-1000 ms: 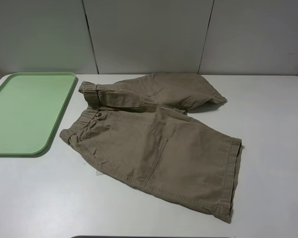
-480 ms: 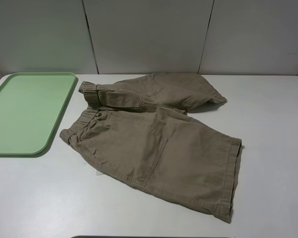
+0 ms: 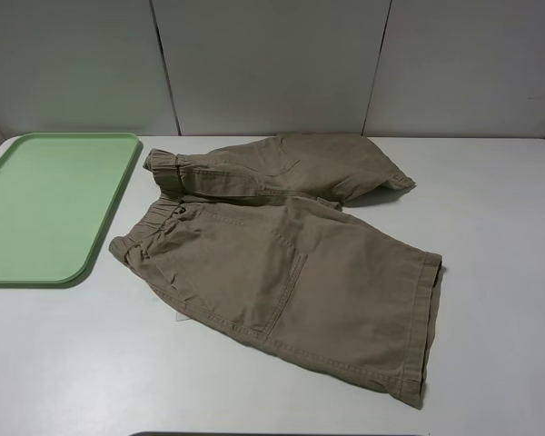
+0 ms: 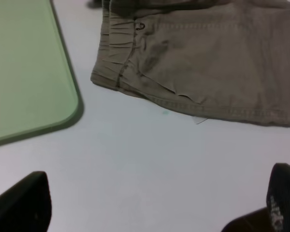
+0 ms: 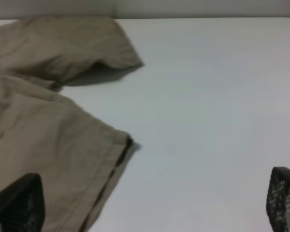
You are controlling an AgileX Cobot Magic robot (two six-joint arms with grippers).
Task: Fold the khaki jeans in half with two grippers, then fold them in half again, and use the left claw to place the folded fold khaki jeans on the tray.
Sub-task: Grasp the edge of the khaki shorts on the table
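Khaki shorts point(image 3: 282, 263) lying spread and unfolded across the middle of the white tabletop point(image 3: 500, 227), waistband toward the left edge, cuffed hems toward the right; far leg bunched near the back edge, near leg angling toward the front edge; mint-green tray point(image 3: 45, 209) flat in the back-left corner, near the waistband but apart; left gripper point(image 4: 154, 205) hovering over bare tabletop in front of the waistband, jaws wide, holding nothing; right gripper point(image 5: 150, 205) hovering by the near hem, jaws wide, empty.

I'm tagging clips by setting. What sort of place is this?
Likely a lab test bench, not a home: bare white table, plain panelled wall, only khaki jeans and a tray laid out.
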